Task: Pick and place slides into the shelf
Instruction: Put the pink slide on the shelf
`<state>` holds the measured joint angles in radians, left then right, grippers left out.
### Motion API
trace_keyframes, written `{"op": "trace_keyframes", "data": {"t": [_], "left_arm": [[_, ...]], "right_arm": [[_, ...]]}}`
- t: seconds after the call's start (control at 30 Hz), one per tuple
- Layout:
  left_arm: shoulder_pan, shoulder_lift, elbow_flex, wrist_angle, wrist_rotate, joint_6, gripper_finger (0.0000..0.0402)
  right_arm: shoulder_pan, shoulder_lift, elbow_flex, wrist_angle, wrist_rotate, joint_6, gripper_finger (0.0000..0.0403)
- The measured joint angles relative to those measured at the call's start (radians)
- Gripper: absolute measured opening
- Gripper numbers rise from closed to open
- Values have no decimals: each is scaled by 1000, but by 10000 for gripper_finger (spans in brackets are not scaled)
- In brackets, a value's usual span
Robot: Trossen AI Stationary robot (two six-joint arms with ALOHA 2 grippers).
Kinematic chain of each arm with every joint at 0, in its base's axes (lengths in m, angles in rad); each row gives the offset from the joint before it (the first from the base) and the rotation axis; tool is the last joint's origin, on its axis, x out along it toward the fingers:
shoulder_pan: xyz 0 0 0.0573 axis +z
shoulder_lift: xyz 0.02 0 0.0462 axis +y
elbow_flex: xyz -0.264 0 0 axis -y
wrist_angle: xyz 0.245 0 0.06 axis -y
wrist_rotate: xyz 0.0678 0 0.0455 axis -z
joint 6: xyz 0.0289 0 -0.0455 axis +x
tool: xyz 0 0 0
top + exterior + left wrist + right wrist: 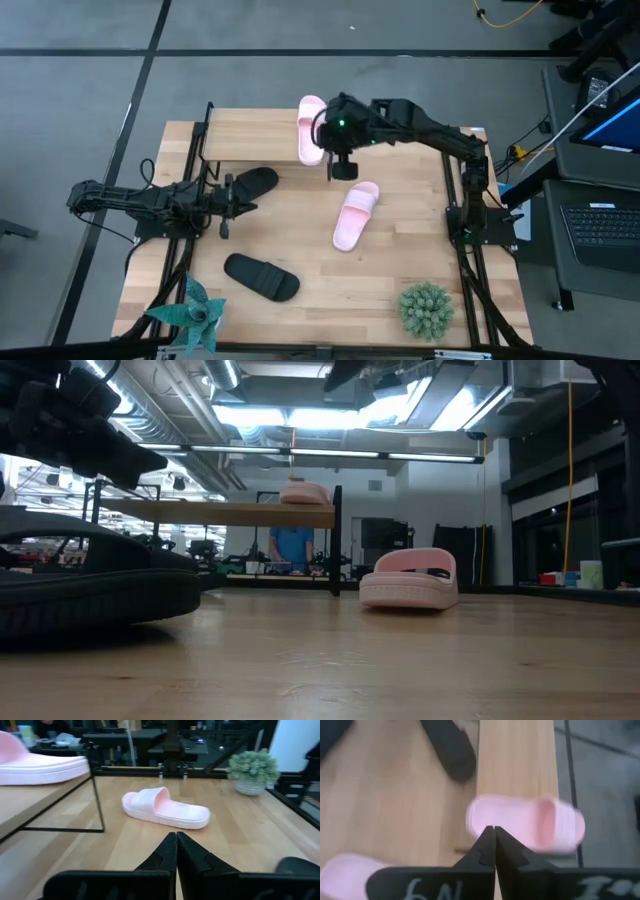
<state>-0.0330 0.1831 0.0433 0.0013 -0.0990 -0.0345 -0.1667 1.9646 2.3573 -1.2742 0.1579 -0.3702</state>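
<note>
- From above, we see one pink slide already on the shelf at its right end, part of it reaching past the plank's far edge. The right fingers hang closed and empty just beside the shelf's right end. A nudge from that arm as it turns away could tip the slide off the back.
- The second pink slide lies on the surface just below the right fingers. One black slide rests by the shelf's front, right next to the left fingers, also closed and empty; the other black slide sits nearer the front edge. We judge that the two arms could cross if both reach toward the middle.
- At table height, the shelf plank carries the pink slide close to the post, and the other pink slide stands clear on the surface. A black slide fills the near left.
- The left wrist shows closed fingers aimed at the pink slide, with a small plant beyond. They must open first, or they will only push it along.
- The right wrist looks down past closed fingers onto the shelved pink slide; its toe appears to overhang the plank, so it could slip.
</note>
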Motion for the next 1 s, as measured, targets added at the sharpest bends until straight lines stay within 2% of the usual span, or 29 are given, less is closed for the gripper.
{"op": "trace_keyframes", "data": {"t": [0.17, 0.37, 0.47, 0.73, 0.9, 1.0], "left_arm": [[0, 0, 0, 7, 14, 29, 0], [0, 0, 0, 35, 12, 68, 0], [0, 0, 0, 52, 12, 70, 0], [0, 0, 0, 55, 12, 71, 0], [0, 0, 0, 55, 11, 72, 0], [0, 0, 0, 58, 11, 73, 0]], "right_arm": [[38, -1, -10, -121, 42, 101, 0], [67, -1, -86, -85, 43, 171, 0], [78, 0, -153, 1, 44, 187, 0], [91, -40, -421, 225, 30, 211, 0], [101, -169, -662, 416, 18, 230, 0], [100, -271, -816, 537, -27, 240, 0]]}}
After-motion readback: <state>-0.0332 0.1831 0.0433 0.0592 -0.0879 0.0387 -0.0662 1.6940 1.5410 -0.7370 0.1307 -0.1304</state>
